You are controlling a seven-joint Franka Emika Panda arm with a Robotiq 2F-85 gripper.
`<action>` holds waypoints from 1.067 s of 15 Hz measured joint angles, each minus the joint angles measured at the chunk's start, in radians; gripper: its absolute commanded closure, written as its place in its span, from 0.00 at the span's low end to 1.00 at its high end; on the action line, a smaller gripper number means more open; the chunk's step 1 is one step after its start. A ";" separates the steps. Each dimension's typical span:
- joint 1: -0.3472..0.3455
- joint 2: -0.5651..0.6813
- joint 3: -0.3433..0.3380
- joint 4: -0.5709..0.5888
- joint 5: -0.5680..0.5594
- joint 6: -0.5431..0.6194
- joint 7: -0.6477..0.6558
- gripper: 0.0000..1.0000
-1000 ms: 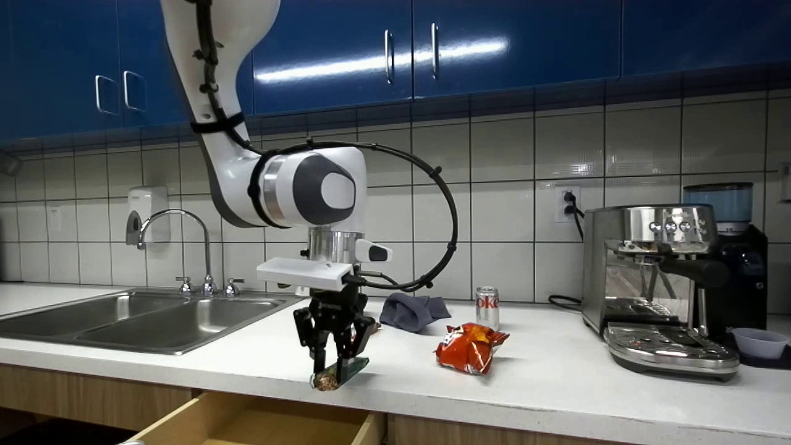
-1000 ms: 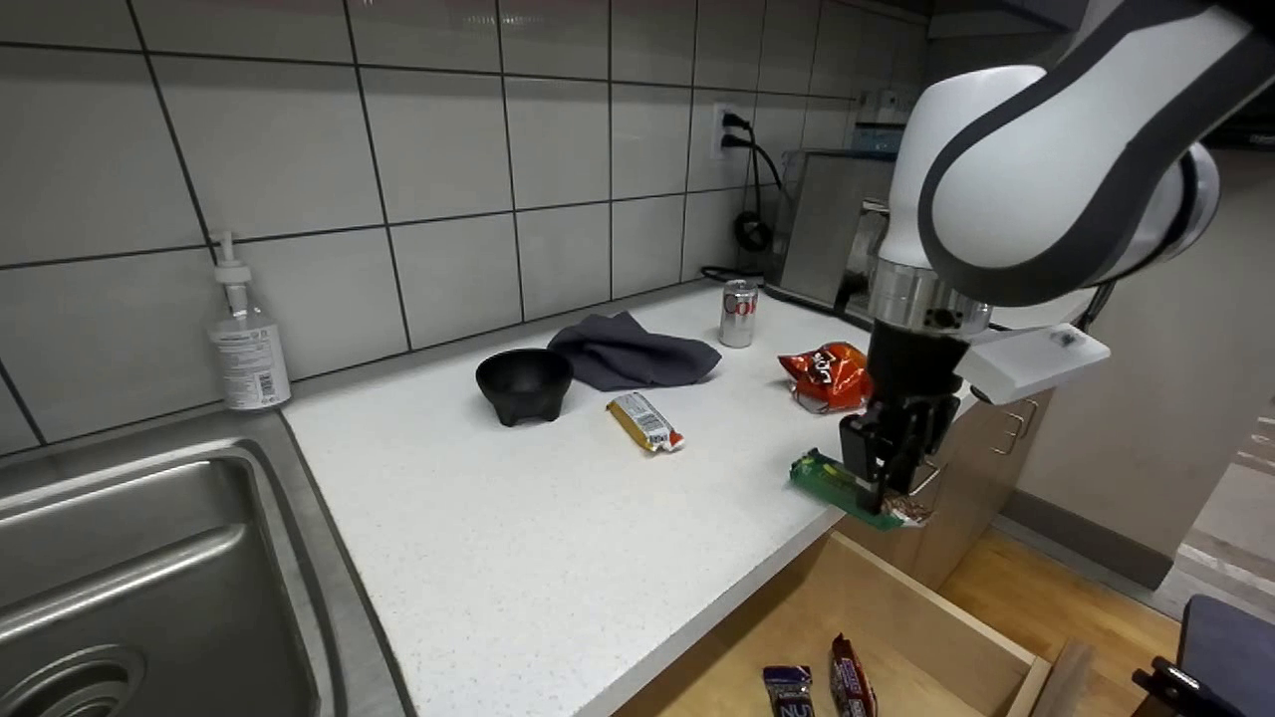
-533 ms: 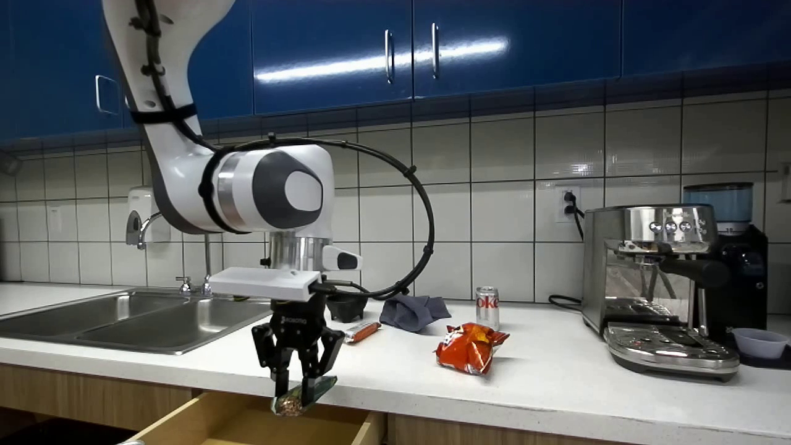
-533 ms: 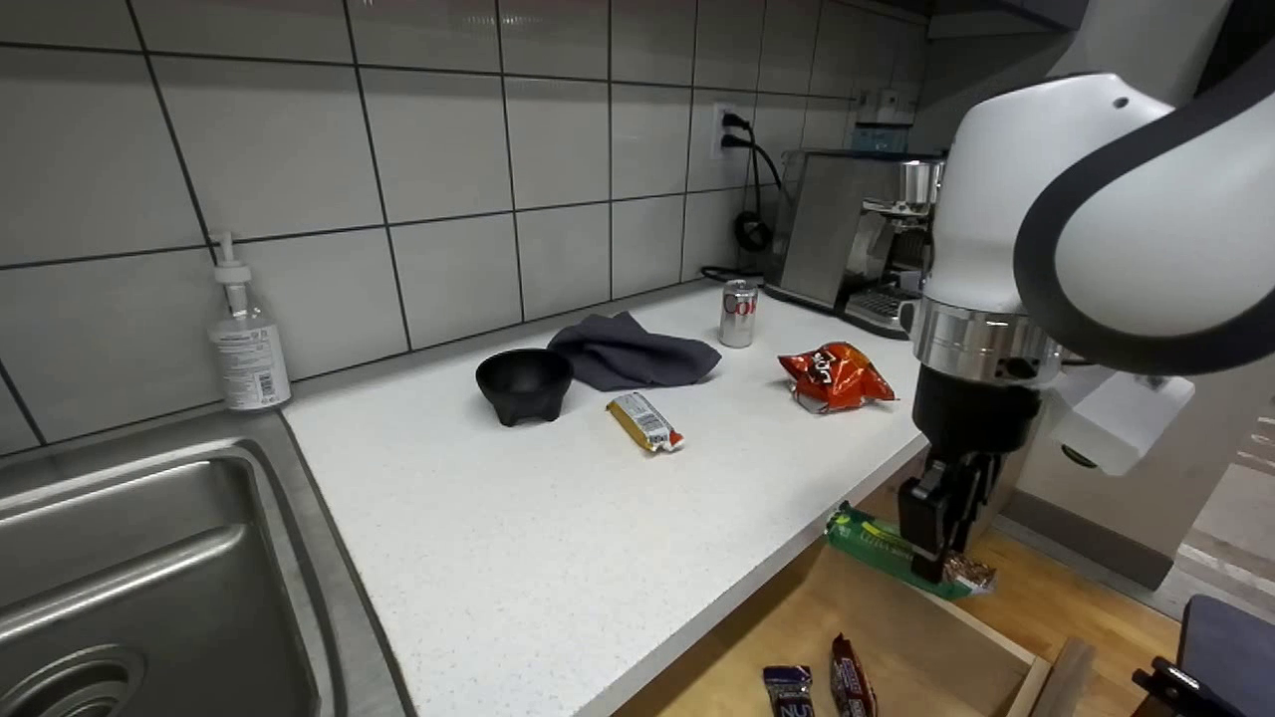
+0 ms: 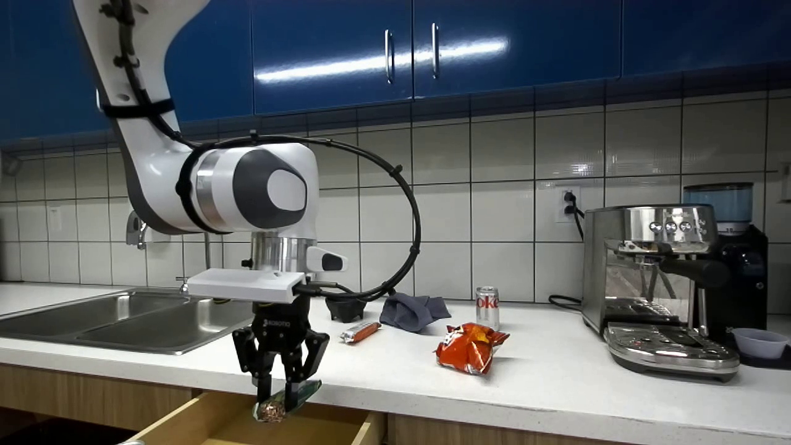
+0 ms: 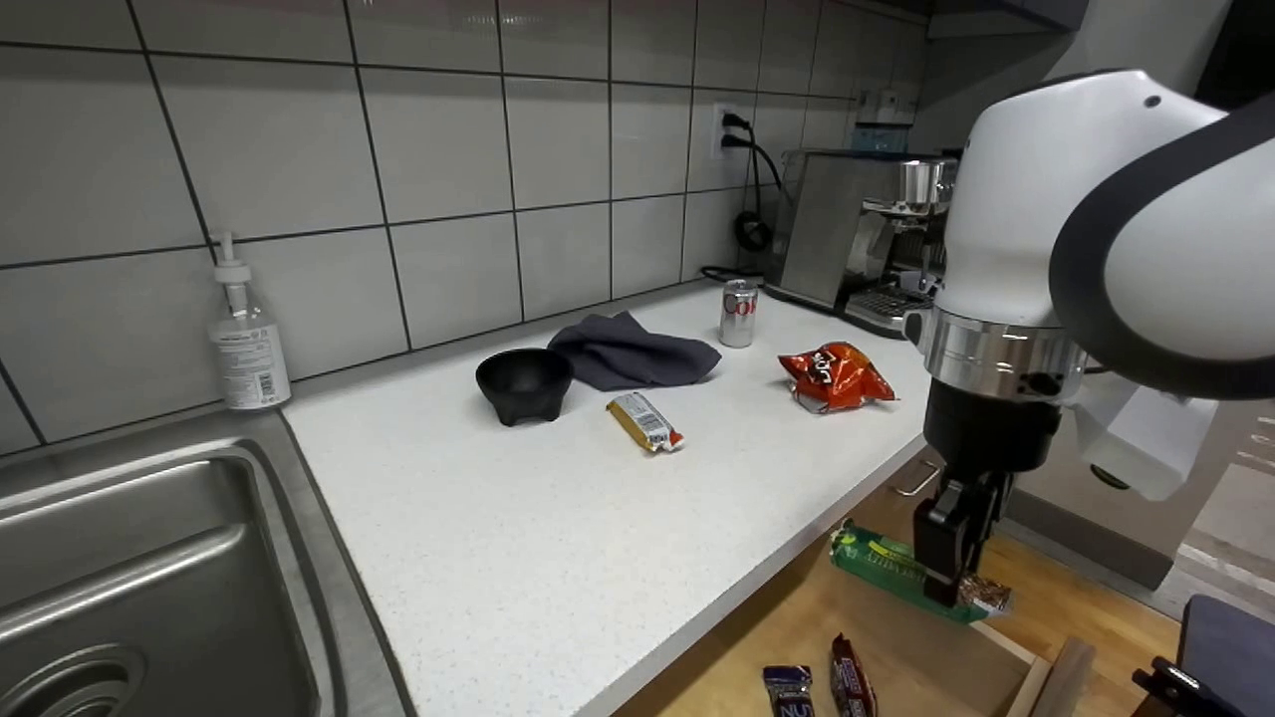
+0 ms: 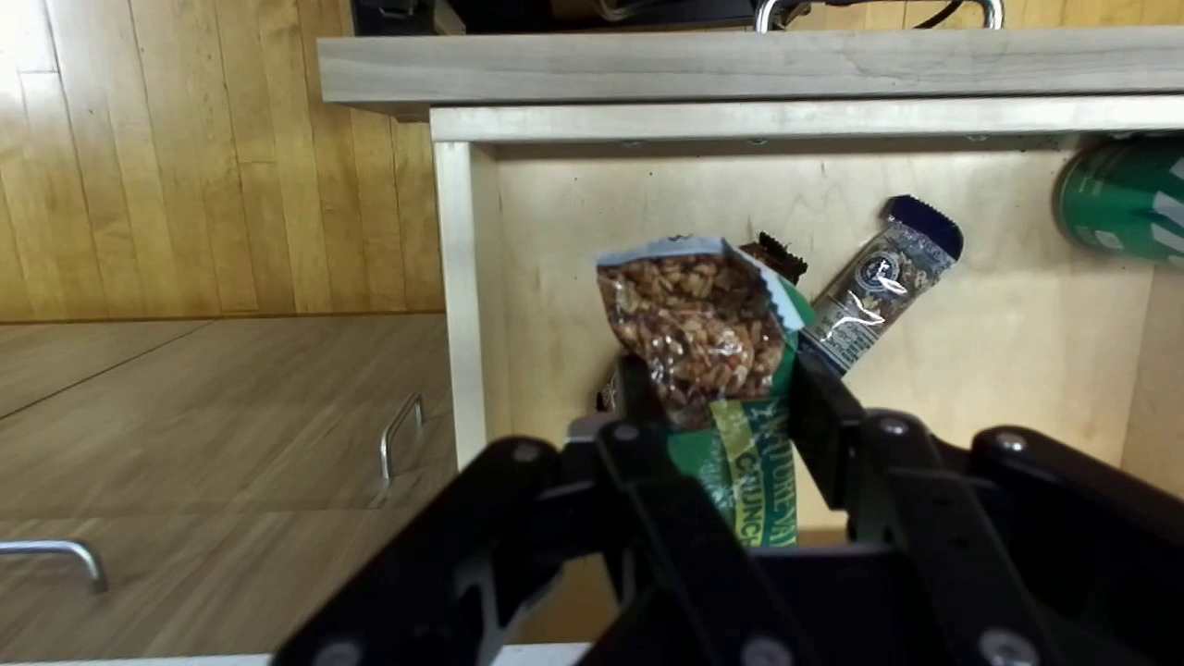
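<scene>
Over the open drawer [image 7: 460,296], I've got my gripper [image 5: 277,401] pinched around a green granola bar [image 6: 882,568], held in midair. Lying in there are a blue bar [image 7: 883,287] and a dark red bar [image 6: 852,679], plus a green can [image 7: 1124,199], right side of my wrist view.

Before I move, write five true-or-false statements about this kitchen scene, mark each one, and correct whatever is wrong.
1. The claw grips a green-wrapped bar. True.
2. The drawer is shut. False: the drawer stands open.
3. The silver can stands upright on the counter. True.
4. The black bowl is beside the dark cloth. True.
5. The red-orange bag lies inside the black bowl. False: the red-orange bag lies on the counter.
</scene>
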 measured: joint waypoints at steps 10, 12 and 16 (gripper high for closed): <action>0.004 0.009 0.000 0.000 0.000 0.000 0.000 0.00; 0.003 0.009 -0.001 0.002 0.000 0.000 0.000 0.00; 0.003 -0.002 -0.001 0.016 0.001 0.001 -0.001 0.00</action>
